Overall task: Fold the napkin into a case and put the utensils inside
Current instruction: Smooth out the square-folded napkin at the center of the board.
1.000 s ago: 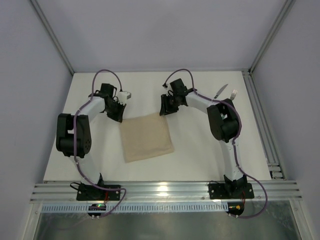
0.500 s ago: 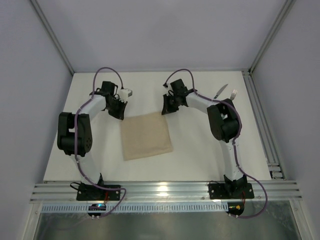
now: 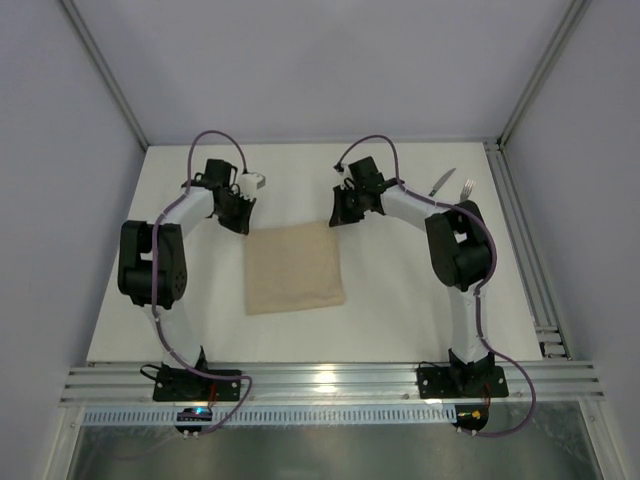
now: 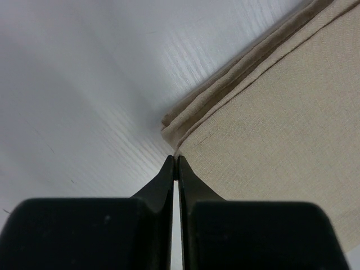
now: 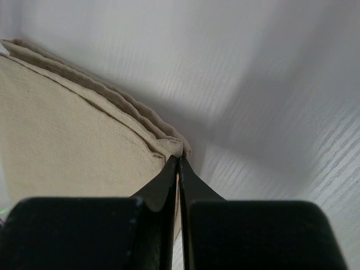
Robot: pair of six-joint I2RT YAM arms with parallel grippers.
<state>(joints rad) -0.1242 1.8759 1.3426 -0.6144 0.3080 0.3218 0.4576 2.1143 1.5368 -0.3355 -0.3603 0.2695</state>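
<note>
We log the napkin (image 3: 295, 268) at the middle of the table (image 3: 400, 310). Left gripper (image 3: 240, 222) sits at its 11 o'clock corner, right gripper (image 3: 336, 217) at its 1 o'clock corner. Knife (image 3: 441, 182) lies just left of fork (image 3: 466, 187), at 2 o'clock and well apart from the napkin.

In both wrist views the plain beige-tan cloth napkin (image 4: 270, 124) runs off the picture's edge and passes under the dark fingers. How much cloth the pressed-together left tool (image 4: 176, 162) and right tool (image 5: 179, 160) nip is hidden. From above, the silvery knife (image 3: 441, 182) and fork (image 3: 466, 187) show only their heads, because the right arm (image 3: 455, 245) covers their handles.
</note>
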